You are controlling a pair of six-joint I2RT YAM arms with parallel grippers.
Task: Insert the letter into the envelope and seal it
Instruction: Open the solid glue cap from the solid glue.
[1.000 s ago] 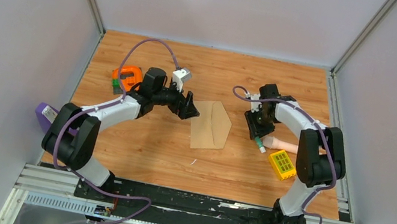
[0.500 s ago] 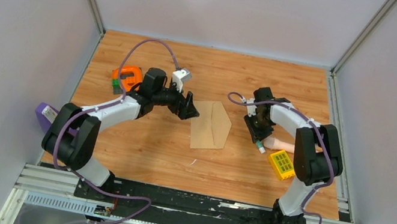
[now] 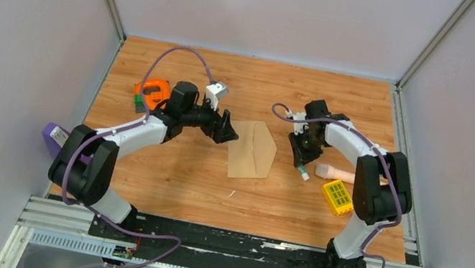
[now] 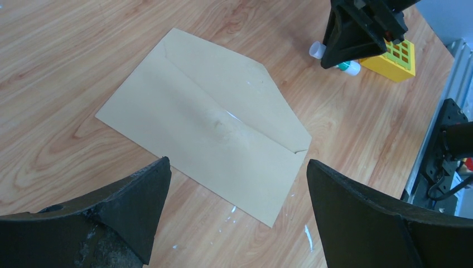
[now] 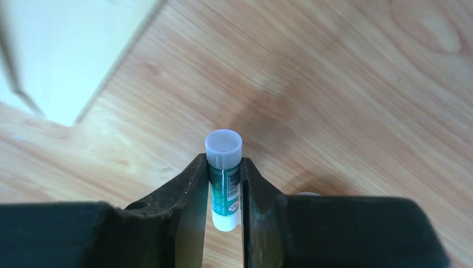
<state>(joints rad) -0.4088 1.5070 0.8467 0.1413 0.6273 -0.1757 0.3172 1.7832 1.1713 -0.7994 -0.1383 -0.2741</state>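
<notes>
The tan-brown envelope (image 3: 254, 150) lies flat mid-table with its pointed flap open; it fills the left wrist view (image 4: 206, 117), with a glossy smear along the fold. The letter is not in view. My left gripper (image 3: 227, 128) is open and empty, hovering at the envelope's left edge (image 4: 237, 167). My right gripper (image 3: 301, 161) is shut on a green-and-white glue stick (image 5: 224, 173), cap end pointing down, just right of the envelope. The stick also shows in the top view (image 3: 304, 173) and the left wrist view (image 4: 346, 66). An envelope corner shows in the right wrist view (image 5: 67, 50).
A pink cylinder (image 3: 334, 172) and a yellow grid block (image 3: 338, 197) lie right of the right gripper. An orange and green object (image 3: 152, 93) sits at the back left and a purple object (image 3: 53, 136) at the left edge. White specks (image 4: 307, 234) dot the wood.
My right gripper has carried the glue stick leftward, away from the pink cylinder and closer to the envelope. The left arm has barely moved.
</notes>
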